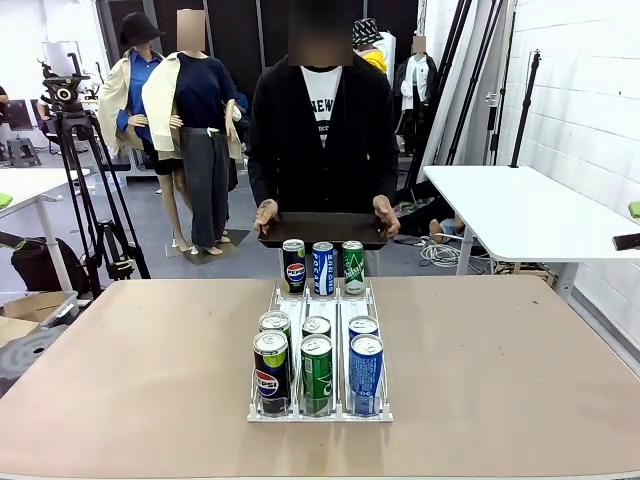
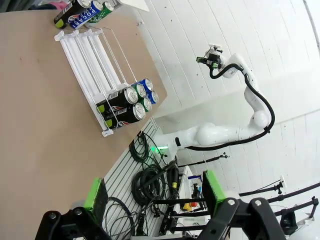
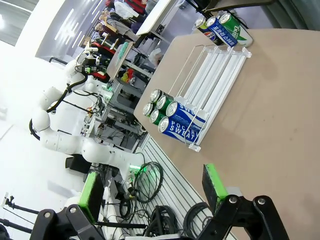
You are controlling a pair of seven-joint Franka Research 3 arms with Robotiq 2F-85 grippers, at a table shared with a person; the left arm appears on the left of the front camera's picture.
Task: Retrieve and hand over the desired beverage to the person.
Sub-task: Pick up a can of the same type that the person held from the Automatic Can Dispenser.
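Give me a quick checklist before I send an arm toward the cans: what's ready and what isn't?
1. Jaws of the left gripper open, nothing between them: ok.
2. Jaws of the right gripper open, nothing between them: ok.
3. The front-row cans stand upright at the near end of the rack: ok.
4. The person is at the far edge of the table, holding out a tray: ok.
5. Which beverage the person wants: cannot tell, no pointing gesture is shown.
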